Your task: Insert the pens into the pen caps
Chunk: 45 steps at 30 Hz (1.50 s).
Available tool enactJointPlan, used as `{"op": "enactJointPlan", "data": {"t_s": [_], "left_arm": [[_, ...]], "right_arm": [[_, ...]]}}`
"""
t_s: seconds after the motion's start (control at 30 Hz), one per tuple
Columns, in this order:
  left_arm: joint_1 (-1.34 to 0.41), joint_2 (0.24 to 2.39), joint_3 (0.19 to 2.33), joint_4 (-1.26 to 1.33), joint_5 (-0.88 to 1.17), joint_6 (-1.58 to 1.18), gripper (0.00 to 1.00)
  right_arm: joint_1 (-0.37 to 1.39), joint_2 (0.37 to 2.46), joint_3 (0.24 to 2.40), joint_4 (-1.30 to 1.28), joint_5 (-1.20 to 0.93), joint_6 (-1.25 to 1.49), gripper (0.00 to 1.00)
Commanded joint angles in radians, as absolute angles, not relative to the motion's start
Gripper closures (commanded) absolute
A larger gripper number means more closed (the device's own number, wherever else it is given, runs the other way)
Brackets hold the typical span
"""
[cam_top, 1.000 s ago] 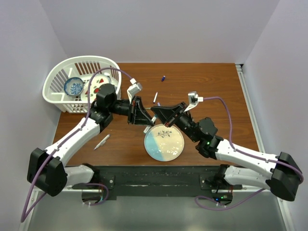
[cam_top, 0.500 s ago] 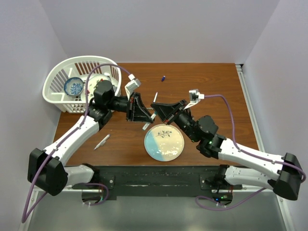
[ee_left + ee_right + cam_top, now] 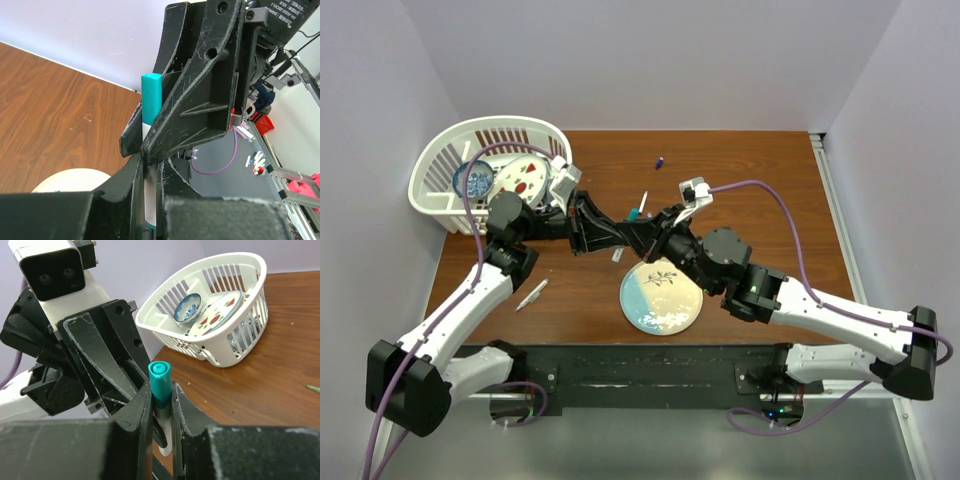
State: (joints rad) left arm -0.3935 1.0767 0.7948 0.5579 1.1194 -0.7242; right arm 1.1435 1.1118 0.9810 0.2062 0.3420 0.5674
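- Brown wood-grain table [image 3: 770, 190]: carries everything, with both arms reaching in from the near edge.
- White slatted plastic basket [image 3: 432, 165]: at the far left corner. It holds a white plate with red motifs [image 3: 520, 178] and a blue-and-white patterned bowl [image 3: 470, 180].
- Round ceramic plate [image 3: 655, 310], half pale blue and half cream with a dark sprig: on the table just nearer than the two meeting grippers.
- Writing: a line of white print on the right arm's housing, top right of the left wrist view, too small to read. No other labels are legible.
- Left gripper [image 3: 613, 234]: jaws narrow, clamped on the body of a white stick pen [image 3: 151, 197]. The pen runs up out of the fingers.
- Right gripper [image 3: 161, 400]: jaws narrow, pinching a teal tube cap [image 3: 160, 379]. The cap's round end pokes out above the fingertips.
- Cap and pen: they are in line, and the cap's lower edge meets the white body. How deep it is seated cannot be told. Both are held up off the table, tip to tip between the two grippers.
- Second white pen [image 3: 643, 201]: lies on the table just beyond the grippers.
- Thin grey pen [image 3: 531, 295]: lies beside the left forearm, well apart from the grippers.
- Tiny dark blue cap [image 3: 660, 161]: alone towards the far edge.
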Motion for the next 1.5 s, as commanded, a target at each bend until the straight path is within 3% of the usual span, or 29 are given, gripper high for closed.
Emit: {"op": "enactJointPlan", "data": {"t_s": [0.0,0.03,0.1,0.13,0.23,0.33,0.57,0.73,0.8,1.1,1.27,1.47], "left_arm": [[-0.385,1.040,0.801,0.687,0.991,-0.710,0.92],[-0.385,1.034,0.793,0.674,0.989,-0.707,0.71],[-0.385,1.022,0.788,0.634,0.974,-0.675,0.54],[-0.385,1.014,0.792,0.559,0.939,-0.655,0.28],[-0.385,0.994,0.792,0.394,0.853,-0.566,0.02],[-0.385,0.976,0.799,0.243,0.751,-0.506,0.00],[-0.385,0.943,0.796,0.065,0.445,-0.459,0.00],[-0.382,0.933,0.821,-0.080,0.117,-0.477,0.00],[-0.382,0.925,0.822,-0.094,0.074,-0.486,0.00],[-0.382,0.868,0.802,-0.150,-0.164,-0.531,0.00],[-0.382,0.857,0.793,-0.175,-0.245,-0.557,0.02],[-0.382,0.867,0.792,-0.204,-0.308,-0.629,0.07]], "right_arm": [[1.193,1.138,0.982,0.143,0.325,0.581,1.00],[1.193,1.138,0.989,0.129,0.346,0.557,1.00],[1.178,1.144,1.026,0.097,0.411,0.517,1.00],[1.164,1.147,1.046,0.037,0.431,0.485,1.00],[1.039,1.172,1.107,-0.101,0.387,0.483,1.00],[0.865,1.189,1.129,-0.258,0.250,0.496,1.00],[0.651,1.242,1.095,-0.587,0.322,0.414,1.00],[0.528,1.369,1.045,-0.664,0.340,0.416,0.98],[0.485,1.413,1.039,-0.669,0.347,0.420,0.97],[0.416,1.610,1.040,-0.632,0.328,0.419,0.87],[0.416,1.647,1.035,-0.634,0.367,0.411,0.70],[0.416,1.625,1.061,-0.644,0.356,0.407,0.61]]}}
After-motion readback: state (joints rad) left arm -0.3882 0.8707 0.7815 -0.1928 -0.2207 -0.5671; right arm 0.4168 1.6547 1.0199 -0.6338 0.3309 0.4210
